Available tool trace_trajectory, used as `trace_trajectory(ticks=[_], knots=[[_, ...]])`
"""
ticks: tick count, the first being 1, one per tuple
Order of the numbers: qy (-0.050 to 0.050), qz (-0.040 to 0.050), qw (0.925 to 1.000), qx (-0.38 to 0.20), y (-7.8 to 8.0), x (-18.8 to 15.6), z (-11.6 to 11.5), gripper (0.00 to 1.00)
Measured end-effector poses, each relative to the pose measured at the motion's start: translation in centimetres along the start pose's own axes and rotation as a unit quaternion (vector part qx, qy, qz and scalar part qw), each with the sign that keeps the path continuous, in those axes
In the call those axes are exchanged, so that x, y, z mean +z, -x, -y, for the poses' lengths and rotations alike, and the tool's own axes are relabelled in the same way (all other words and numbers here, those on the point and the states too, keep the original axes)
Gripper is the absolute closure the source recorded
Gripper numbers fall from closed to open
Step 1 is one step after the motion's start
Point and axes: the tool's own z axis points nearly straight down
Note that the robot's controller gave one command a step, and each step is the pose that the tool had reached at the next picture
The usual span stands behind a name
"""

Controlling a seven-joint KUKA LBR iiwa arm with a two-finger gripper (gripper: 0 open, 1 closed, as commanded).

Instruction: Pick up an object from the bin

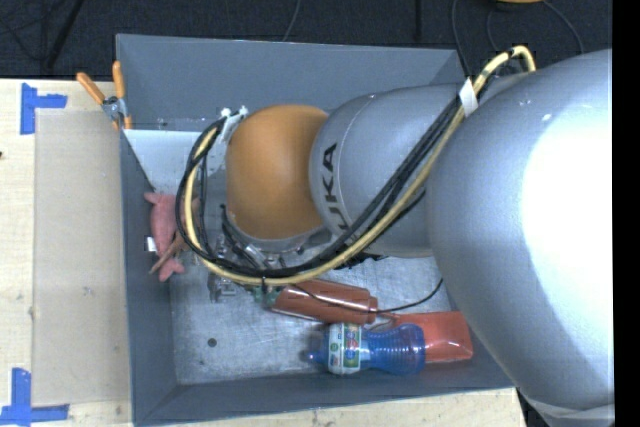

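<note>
My gripper point(221, 284) is low in the bin's left half, mostly hidden under the arm's wrist. A reddish-brown sausage-shaped thing point(322, 297) lies just to its right on the bin floor. A pink soft toy point(161, 233) leans against the left wall, a short way to the gripper's left. Nothing shows between the gripper and either of them.
A blue plastic bottle point(368, 350) with a coloured label lies along the front wall, with a flat orange-red thing point(447, 334) beside it on the right. The arm and its orange cover hang over the bin's middle and right. Bare floor shows at the front left.
</note>
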Motion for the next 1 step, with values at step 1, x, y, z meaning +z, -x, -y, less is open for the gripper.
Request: trace_trajectory(ticks=[1], knots=[[0.000,0.0000,1.0000,0.000,0.00,0.00,-0.01,1.00]])
